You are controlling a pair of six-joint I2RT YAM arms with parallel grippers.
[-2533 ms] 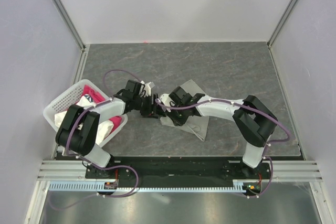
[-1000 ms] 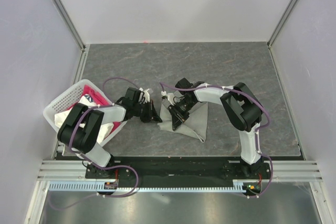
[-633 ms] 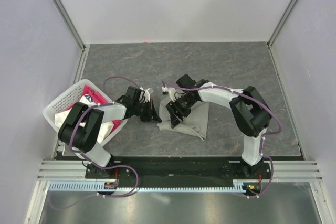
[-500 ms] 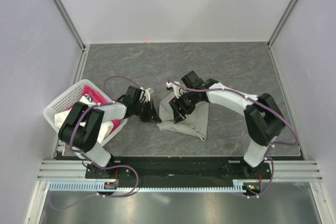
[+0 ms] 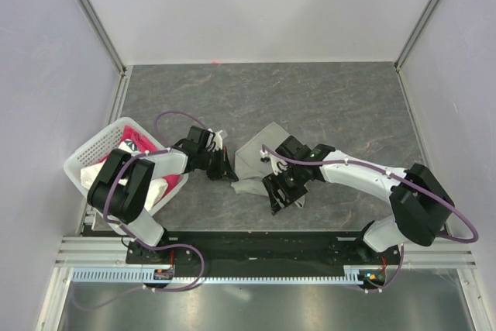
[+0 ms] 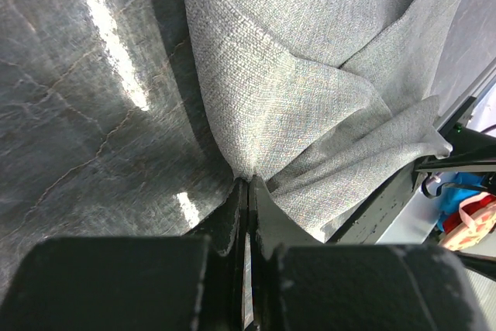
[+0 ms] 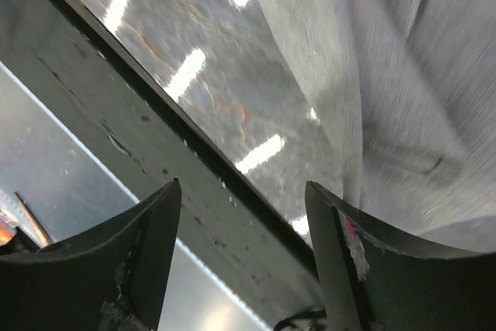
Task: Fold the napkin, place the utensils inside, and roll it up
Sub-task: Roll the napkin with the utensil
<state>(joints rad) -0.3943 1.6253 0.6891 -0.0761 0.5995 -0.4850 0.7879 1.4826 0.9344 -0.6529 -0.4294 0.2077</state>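
Your left gripper (image 6: 248, 184) pinches the napkin (image 5: 260, 147) at its left edge. Your right gripper (image 5: 280, 194), fingers apart and empty, sits at its near edge. Fold apparently unfinished; utensils unseen; rolling remains.

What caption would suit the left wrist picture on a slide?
Left gripper pinching a bunched corner of the grey napkin just above the dark, glossy table.

A white plastic basket (image 5: 91, 151) with a perforated wall sits at the left edge of the table (image 5: 341, 98) — a dark grey, marbled surface. Inside it lie a pink cloth (image 5: 135, 140) and a white cloth (image 5: 158, 189), bunched together. Pale walls (image 5: 256, 5) close in the left, far and right sides — a black base plate (image 5: 263, 247) runs along the near edge.
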